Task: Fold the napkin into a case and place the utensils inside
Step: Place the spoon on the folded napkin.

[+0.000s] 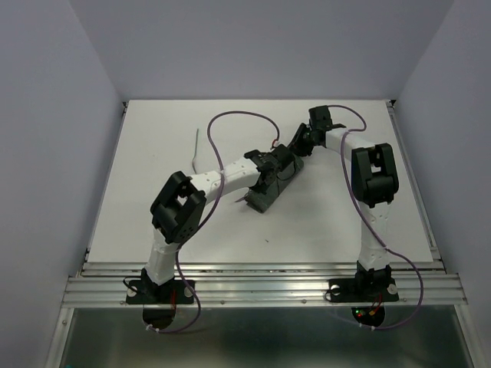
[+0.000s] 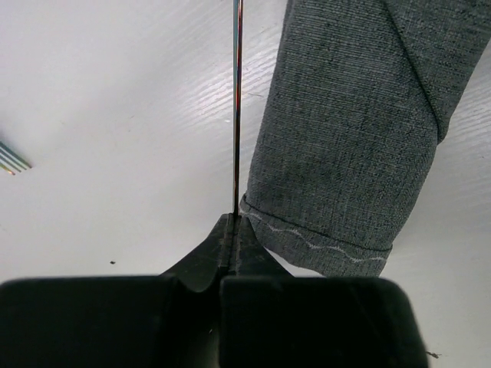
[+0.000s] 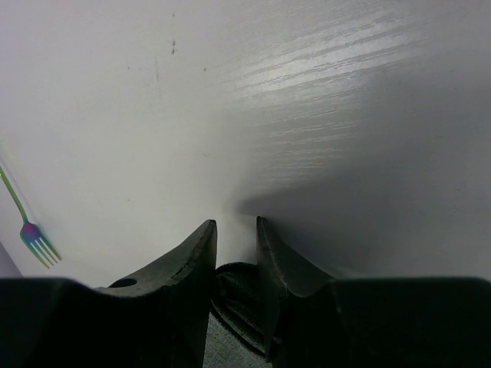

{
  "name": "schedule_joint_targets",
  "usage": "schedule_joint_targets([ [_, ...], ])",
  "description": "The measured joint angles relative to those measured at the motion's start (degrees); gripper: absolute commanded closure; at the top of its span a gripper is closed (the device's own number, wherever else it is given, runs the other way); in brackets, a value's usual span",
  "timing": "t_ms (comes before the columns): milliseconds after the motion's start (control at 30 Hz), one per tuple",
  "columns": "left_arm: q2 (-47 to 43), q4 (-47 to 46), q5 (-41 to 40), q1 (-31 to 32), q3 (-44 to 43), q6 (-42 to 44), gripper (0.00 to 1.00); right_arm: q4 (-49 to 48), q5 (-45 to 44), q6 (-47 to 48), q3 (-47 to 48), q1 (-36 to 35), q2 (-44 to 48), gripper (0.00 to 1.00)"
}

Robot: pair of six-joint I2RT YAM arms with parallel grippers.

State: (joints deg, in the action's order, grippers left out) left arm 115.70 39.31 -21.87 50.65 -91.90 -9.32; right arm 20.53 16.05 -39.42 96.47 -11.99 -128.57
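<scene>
While the left arm rises from its base, bends at the elbow and reaches right toward mid-surface, the right arm stands tall and folds its forearm back to the left and down. Left gripper: jaws together, clamped on a thin utensil seen edge-on, pointing straight ahead just beside the case. Right gripper: at the case's far end, clamped on a fold of its dark cloth, tips slightly apart. Case: lies diagonally on the white surface, between both grippers. Fork: rainbow tines, well apart to the left.
</scene>
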Motion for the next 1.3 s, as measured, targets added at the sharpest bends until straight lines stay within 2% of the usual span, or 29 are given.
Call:
schedule_joint_targets([
  [333, -1.53, 1.05, -1.07, 1.42, 0.0, -0.17, 1.0, -0.26, 0.09, -0.02, -0.72, 0.0, 0.42, 0.67],
  [533, -1.46, 0.55, 0.9, 2.91, 0.35, -0.13, 1.0, -0.57, 0.09, -0.02, -1.46, 0.0, 0.83, 0.67],
  [1300, 1.99, -0.24, 1.44, 3.98, 1.81, 0.2, 1.0, -0.59, 0.09, -0.02, -1.75, 0.0, 1.05, 0.67],
])
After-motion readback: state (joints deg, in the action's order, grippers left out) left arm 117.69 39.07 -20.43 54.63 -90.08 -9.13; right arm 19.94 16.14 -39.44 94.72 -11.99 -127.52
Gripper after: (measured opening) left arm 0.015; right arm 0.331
